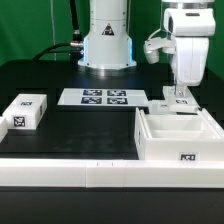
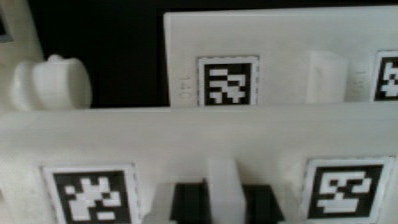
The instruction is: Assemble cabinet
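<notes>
The cabinet (image 1: 180, 137), a thick-walled white box with inner compartments and a tag on its front, stands at the exterior view's right front. My gripper (image 1: 179, 97) points straight down just behind its back wall, onto a small white tagged part (image 1: 183, 102). In the wrist view my gripper (image 2: 217, 205) has its dark fingers (image 2: 185, 205) close on either side of a narrow ridge of that white part (image 2: 217, 175), which carries two tags. A second white tagged panel (image 2: 267, 60) lies beyond it.
One small white tagged block lies at the exterior view's left. The marker board (image 1: 104, 97) lies in front of the robot base (image 1: 106, 45). A rounded white knob-like piece (image 2: 50, 82) shows beside the panels in the wrist view.
</notes>
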You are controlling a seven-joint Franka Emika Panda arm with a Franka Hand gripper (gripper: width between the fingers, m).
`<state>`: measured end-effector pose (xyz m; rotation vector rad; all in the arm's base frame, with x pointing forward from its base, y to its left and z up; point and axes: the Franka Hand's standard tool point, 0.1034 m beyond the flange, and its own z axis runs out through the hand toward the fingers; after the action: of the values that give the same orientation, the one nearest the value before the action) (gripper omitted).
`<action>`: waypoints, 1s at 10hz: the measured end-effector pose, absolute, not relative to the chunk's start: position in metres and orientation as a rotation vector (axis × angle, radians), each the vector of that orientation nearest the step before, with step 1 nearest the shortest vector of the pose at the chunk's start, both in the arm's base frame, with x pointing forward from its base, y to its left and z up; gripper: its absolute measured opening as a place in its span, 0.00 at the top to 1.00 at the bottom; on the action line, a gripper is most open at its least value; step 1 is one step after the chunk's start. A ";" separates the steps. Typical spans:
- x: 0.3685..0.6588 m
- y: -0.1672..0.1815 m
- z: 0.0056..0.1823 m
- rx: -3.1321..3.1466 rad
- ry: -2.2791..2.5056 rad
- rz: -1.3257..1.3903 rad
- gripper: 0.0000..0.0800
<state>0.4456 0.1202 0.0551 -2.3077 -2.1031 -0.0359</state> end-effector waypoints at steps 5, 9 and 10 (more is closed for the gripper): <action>0.452 0.116 0.053 -2.310 -2.093 -0.027 0.91; 0.452 0.116 0.053 -2.309 -2.095 -0.023 0.91; 0.452 0.115 0.056 -2.308 -2.096 -0.004 0.91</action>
<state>0.4521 0.1146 0.0557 -2.3078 -2.0957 -0.0041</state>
